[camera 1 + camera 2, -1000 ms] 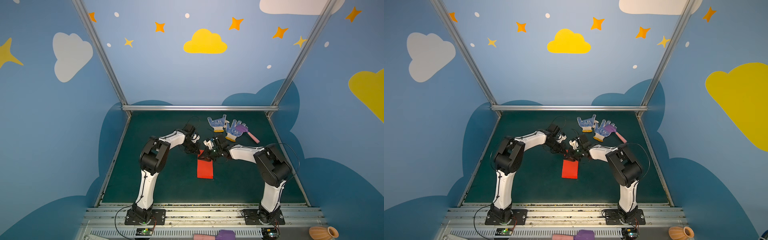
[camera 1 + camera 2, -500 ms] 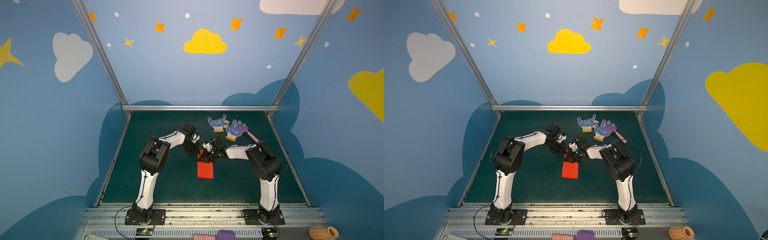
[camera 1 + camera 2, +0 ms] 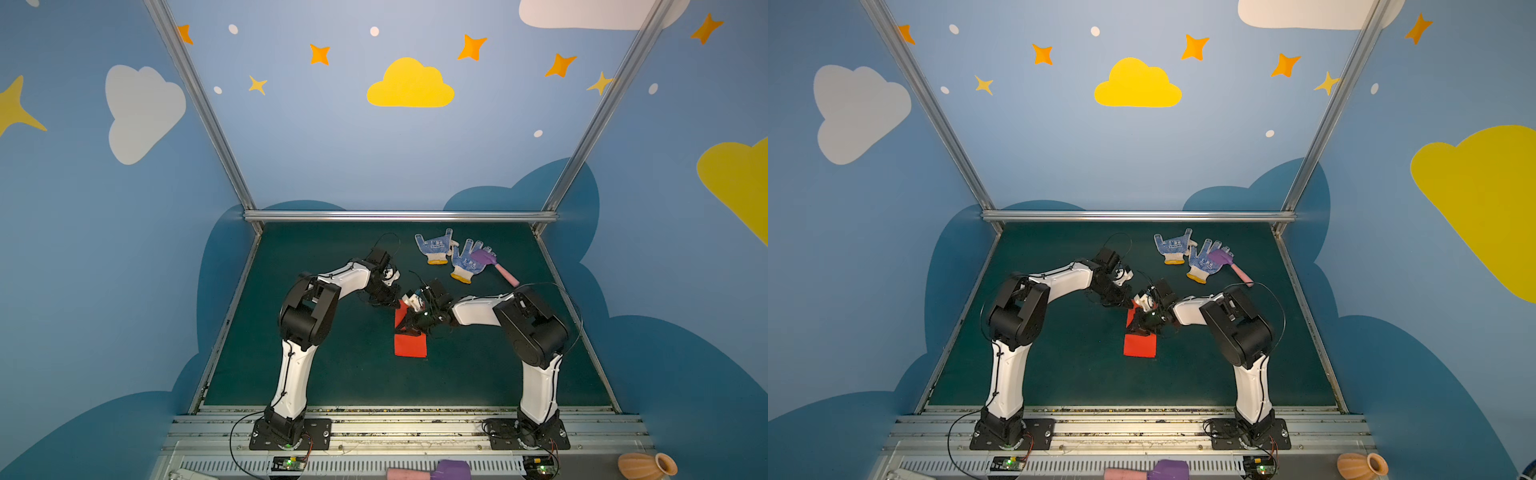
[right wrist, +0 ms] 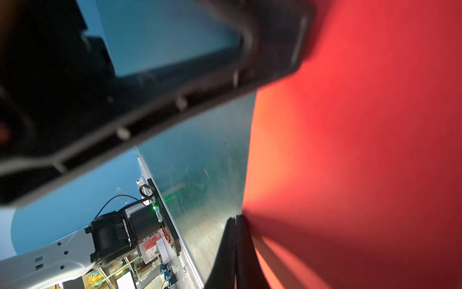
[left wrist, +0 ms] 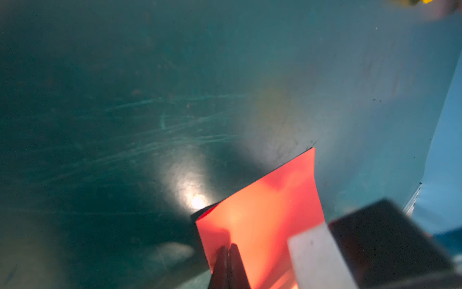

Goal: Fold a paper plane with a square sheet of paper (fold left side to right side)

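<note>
Square sheet of paper (image 3: 410, 345): bright red, folded into narrow rectangle, lying mid-mat (image 3: 357, 374).

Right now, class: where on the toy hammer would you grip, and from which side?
I'd grip the toy hammer by its pink handle from above, jaws across it: the handle lies flat on bare mat, while the purple head overlaps a glove.

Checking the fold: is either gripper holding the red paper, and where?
Apparently nothing is held. The left gripper and right gripper have shut jaws, tips against the thin red folded paper sheet on its far half, no paper visibly between them.
</note>
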Controlling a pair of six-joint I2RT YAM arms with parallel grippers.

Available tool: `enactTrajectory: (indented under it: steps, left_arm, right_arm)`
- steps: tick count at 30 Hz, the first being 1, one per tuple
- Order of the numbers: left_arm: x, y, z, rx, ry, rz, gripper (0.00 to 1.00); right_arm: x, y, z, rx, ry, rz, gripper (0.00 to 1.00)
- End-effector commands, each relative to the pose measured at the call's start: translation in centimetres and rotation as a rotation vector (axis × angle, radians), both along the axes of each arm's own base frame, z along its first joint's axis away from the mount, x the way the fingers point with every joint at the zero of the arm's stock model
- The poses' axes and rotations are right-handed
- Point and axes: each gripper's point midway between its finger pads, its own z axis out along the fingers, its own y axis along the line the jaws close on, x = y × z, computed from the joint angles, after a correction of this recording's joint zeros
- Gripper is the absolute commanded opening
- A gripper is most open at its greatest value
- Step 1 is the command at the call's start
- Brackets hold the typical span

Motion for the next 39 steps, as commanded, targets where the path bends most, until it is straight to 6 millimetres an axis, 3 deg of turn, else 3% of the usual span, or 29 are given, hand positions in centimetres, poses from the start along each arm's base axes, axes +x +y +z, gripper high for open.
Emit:
enactTrajectory:
  steps: [1, 18, 31, 35, 39]
  left_arm:
    - [-1.4, 0.9, -1.2, 0.051, 0.033, -0.012, 0.03]
    - [-1.5, 0.8, -1.1, 0.048, 0.029, -0.013, 0.03]
    - [-1.5, 0.8, -0.6, 0.045, 0.019, -0.013, 0.03]
    - [-1.3, 0.5, 0.5, 0.022, 0.007, -0.007, 0.03]
    - [-0.9, -0.3, 3.4, -0.041, -0.038, 0.012, 0.03]
  right_arm:
    - [-3.3, -1.7, -2.3, -0.098, 0.085, 0.026, 0.0]
    - [-8.7, -2.7, -3.9, -0.155, 0.124, 0.113, 0.0]
    - [-12.1, -5.2, -5.4, -0.209, 0.152, 0.121, 0.0]
    - [-13.1, -6.1, -4.8, -0.189, 0.16, 0.105, 0.0]
    - [-12.9, -6.9, -1.7, -0.16, 0.098, 0.069, 0.0]
